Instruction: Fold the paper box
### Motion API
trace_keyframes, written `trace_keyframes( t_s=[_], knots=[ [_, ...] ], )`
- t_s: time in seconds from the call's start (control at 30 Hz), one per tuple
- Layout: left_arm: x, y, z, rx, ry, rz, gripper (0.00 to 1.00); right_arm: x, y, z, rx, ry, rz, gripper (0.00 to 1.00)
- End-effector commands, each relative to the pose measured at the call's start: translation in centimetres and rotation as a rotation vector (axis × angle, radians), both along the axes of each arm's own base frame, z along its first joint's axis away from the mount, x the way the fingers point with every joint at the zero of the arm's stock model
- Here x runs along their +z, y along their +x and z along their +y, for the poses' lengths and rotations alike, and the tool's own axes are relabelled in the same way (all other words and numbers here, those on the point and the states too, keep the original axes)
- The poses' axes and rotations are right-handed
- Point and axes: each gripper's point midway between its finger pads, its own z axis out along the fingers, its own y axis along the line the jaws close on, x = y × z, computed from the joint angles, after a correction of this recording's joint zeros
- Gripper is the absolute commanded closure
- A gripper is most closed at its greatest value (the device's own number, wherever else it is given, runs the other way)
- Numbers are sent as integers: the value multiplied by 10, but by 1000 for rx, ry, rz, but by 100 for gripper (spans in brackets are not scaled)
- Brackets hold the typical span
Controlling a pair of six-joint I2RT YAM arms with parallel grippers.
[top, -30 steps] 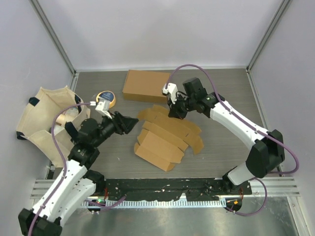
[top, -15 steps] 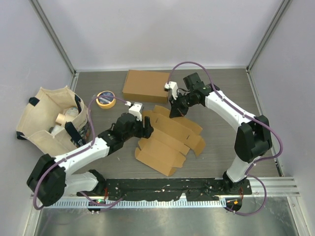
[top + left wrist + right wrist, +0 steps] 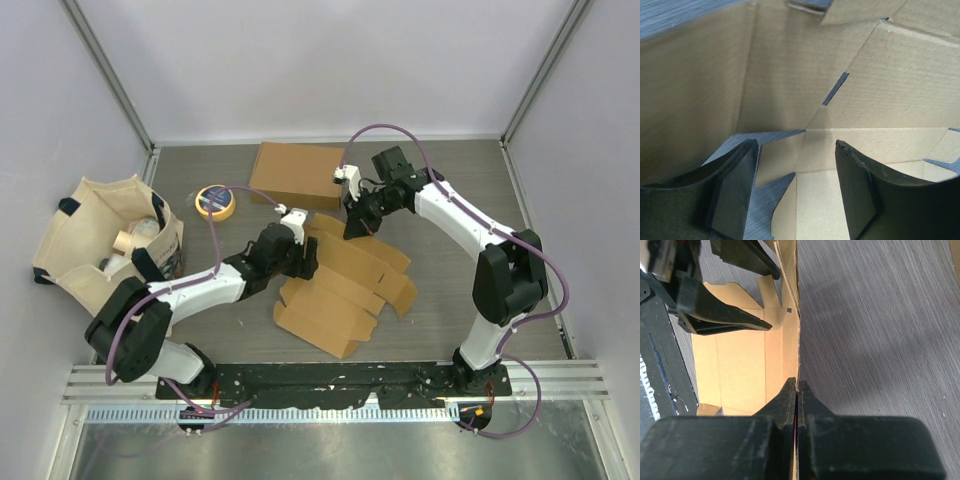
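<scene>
The paper box (image 3: 340, 280) is a brown cardboard cut-out lying partly unfolded at the table's middle, its far panel raised. My right gripper (image 3: 352, 228) is shut on the upright edge of that panel (image 3: 798, 347), pinching the thin cardboard between its fingertips. My left gripper (image 3: 303, 258) is open at the box's left side. Its two dark fingers (image 3: 735, 180) hover just over the inner panels (image 3: 850, 85) and a small corner flap (image 3: 777, 157), with nothing between them.
A second, closed cardboard box (image 3: 295, 174) lies at the back. A roll of yellow tape (image 3: 214, 201) sits to its left. A beige cloth bag (image 3: 105, 240) holding small items lies at the far left. Grey walls surround the table.
My left arm has swung right from beside the bag to the box's left edge, and its gripper has opened wider. My right gripper moved down slightly and kept its hold on the far panel.
</scene>
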Motion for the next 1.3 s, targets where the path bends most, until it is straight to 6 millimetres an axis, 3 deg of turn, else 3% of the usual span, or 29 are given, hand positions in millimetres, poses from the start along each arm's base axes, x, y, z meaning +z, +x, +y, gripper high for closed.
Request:
trace_keyframes(
  t_s=[0.0, 0.03, 0.07, 0.17, 0.2, 0.27, 0.3, 0.37, 0.4, 0.47, 0.63, 0.87, 0.93, 0.97, 1.0, 1.1, 1.23, 1.27],
  knots=[
    [10, 12, -21, -39, -49, -4, 36, 21, 15, 5, -8, 32, -75, 99],
    [11, 12, -23, -42, -59, -4, 39, 20, 17, 4, -23, 25, -78, 99],
    [11, 12, -25, -39, -68, -3, 50, 23, 20, 5, -42, 31, -88, 99],
    [18, 9, -32, -42, -129, 11, 71, 27, 32, 0, -129, -9, -148, 99],
    [18, 7, -33, -19, -157, 28, 76, 27, 28, 2, -136, -27, -173, 99],
    [24, 6, -39, -11, -210, 33, 80, 26, 44, -6, -240, -116, -278, 99],
    [22, 4, -40, -4, -236, 46, 82, 19, 37, -3, -247, -148, -295, 99],
    [30, 7, -49, 20, -334, 45, 85, 28, 44, -7, -326, -169, -394, 99],
    [26, 5, -49, 29, -350, 57, 87, 15, 34, -6, -323, -193, -392, 99],
    [24, 7, -52, 61, -397, 74, 88, 21, 33, -4, -355, -187, -452, 99],
    [16, 4, -53, 73, -438, 89, 77, 0, 7, 6, -344, -256, -540, 99],
    [22, -14, -48, 47, -500, 98, 55, -22, 1, -1, -420, -266, -618, 99],
    [39, -17, -40, 46, -517, 36, 50, -23, -3, 0, -410, -259, -634, 99],
    [36, -22, -34, 47, -505, 28, 49, -23, -6, 2, -394, -260, -643, 99],
    [53, -24, -28, 31, -514, -35, 49, -20, -6, 2, -391, -255, -648, 99],
    [62, -22, -7, 66, -455, -136, 48, -17, -10, 5, -340, -248, -660, 99],
    [99, -9, 2, 89, -453, -284, 30, -13, -16, 10, -268, -233, -663, 99],
    [99, -6, 2, 89, -432, -284, 29, -11, -16, 11, -255, -228, -669, 99]
  ],
)
